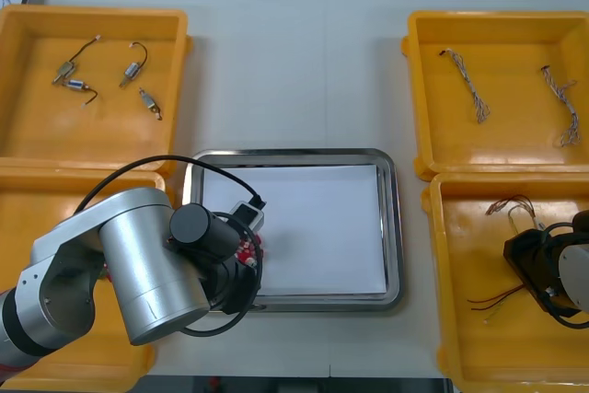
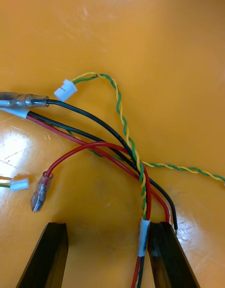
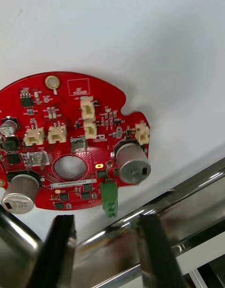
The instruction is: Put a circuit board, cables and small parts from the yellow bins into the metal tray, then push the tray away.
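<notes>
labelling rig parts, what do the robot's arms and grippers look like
The left arm has silver-grey cylindrical links, black joints and a black cable looping over it. The right arm ends in black and pale-grey housing. Left gripper and right gripper: flat black bar fingers.

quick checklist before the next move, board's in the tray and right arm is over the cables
1. Circuit board lying on the metal tray's white inside: ok.
2. Left end effector open, board ahead of its fingers, ungripped: ok.
3. Right end effector open above the cables in its near yellow bin: ok.
4. Taped red and black bundle centred between the right fingers: not ok, it hugs one finger.
5. Twisted yellow-green cable free of that bundle: not ok, it crosses it.
</notes>
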